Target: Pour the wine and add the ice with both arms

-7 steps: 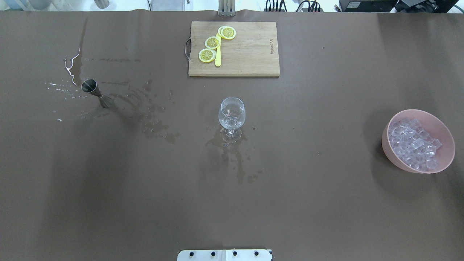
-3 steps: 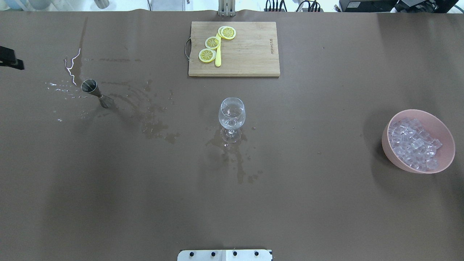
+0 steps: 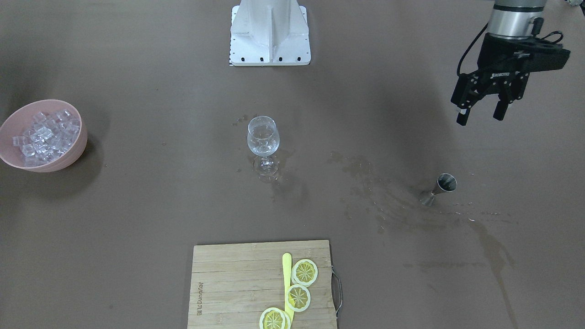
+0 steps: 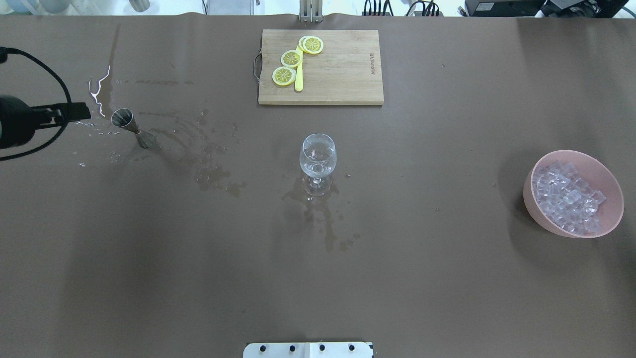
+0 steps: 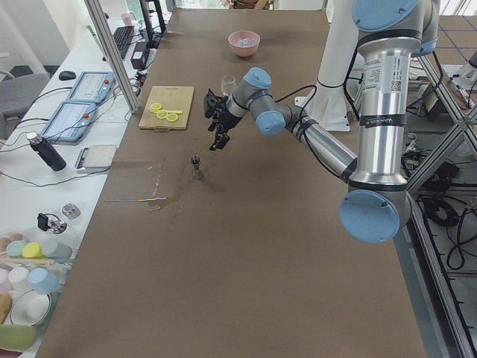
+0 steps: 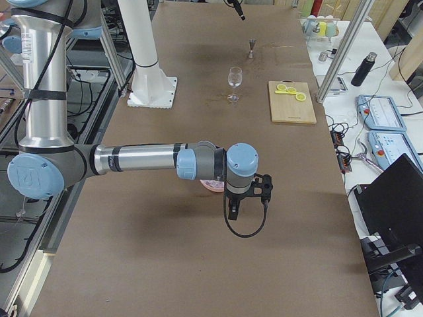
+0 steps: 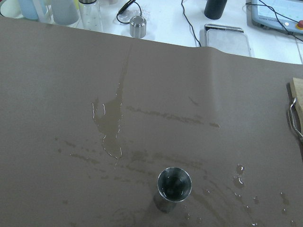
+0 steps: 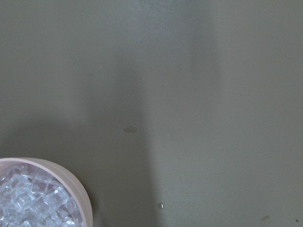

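My left gripper (image 3: 481, 114) hangs open and empty above the table, short of the steel jigger (image 3: 441, 186), which stands upright among wet stains; the left wrist view looks down into the jigger (image 7: 174, 185). The stemmed wine glass (image 4: 318, 156) stands at the table's middle. Ice (image 4: 566, 196) fills a pink bowl (image 4: 546, 221) at the right. My right gripper (image 6: 246, 199) shows only in the exterior right view, close beside that bowl (image 6: 213, 186), and I cannot tell if it is open. No wine is identifiable.
A wooden cutting board (image 4: 338, 74) with three lemon slices (image 4: 291, 58) and a yellow knife lies at the table's far edge. Spilled liquid (image 4: 213, 174) stains the brown cover between jigger and glass. The white base block (image 4: 308, 349) sits at the near edge.
My left gripper has come into the overhead view from the left edge and moved right, toward the jigger. Nothing on the table has shifted.
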You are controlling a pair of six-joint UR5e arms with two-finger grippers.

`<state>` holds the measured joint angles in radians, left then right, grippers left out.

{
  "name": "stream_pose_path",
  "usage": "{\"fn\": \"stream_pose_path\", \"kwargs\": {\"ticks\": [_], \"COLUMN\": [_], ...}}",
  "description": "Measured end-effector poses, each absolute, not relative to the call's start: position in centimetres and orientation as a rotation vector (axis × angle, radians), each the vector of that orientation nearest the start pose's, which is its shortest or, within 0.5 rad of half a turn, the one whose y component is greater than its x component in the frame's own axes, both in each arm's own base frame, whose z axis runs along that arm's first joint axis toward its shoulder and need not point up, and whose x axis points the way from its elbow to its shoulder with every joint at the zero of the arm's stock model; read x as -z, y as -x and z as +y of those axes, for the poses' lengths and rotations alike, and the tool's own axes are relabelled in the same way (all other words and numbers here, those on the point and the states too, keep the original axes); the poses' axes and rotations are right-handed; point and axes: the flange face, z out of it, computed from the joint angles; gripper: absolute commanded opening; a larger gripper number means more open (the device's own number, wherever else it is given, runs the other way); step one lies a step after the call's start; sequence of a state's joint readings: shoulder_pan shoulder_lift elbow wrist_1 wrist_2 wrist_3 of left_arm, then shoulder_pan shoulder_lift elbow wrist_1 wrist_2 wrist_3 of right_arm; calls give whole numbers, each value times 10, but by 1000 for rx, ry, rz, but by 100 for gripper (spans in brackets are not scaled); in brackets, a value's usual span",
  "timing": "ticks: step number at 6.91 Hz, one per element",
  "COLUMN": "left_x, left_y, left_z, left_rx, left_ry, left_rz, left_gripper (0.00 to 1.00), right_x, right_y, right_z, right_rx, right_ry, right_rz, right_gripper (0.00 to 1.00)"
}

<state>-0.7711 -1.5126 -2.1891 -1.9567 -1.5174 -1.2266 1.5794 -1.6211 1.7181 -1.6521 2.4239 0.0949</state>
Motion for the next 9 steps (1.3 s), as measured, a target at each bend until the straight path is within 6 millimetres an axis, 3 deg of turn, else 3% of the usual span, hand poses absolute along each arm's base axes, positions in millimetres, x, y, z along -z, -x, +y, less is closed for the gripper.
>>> {"fn": "stream_pose_path", "kwargs": {"ticks": [2, 3, 6, 9], "left_x": [-392, -407, -446, -461], "left_y": [-270, -295, -360, -398], "left_z": [-382, -380, -393, -412], "left_rx": [439, 442, 469, 481], "left_ry": [-671, -721, -819, -850], "left_rz": [742, 713, 668, 641], "left_gripper": [98, 97, 97, 97], "right_x": [-612, -611, -608, -608], "right_y": [-62, -62, -61, -60], "right_z": [-470, -471, -474, -476], "right_rx": [-90, -90, -90, -89], "right_ry": [21, 20, 16, 18], "right_rz": [-854, -854, -852, -846], "right_gripper": [100, 100, 100, 100]}}
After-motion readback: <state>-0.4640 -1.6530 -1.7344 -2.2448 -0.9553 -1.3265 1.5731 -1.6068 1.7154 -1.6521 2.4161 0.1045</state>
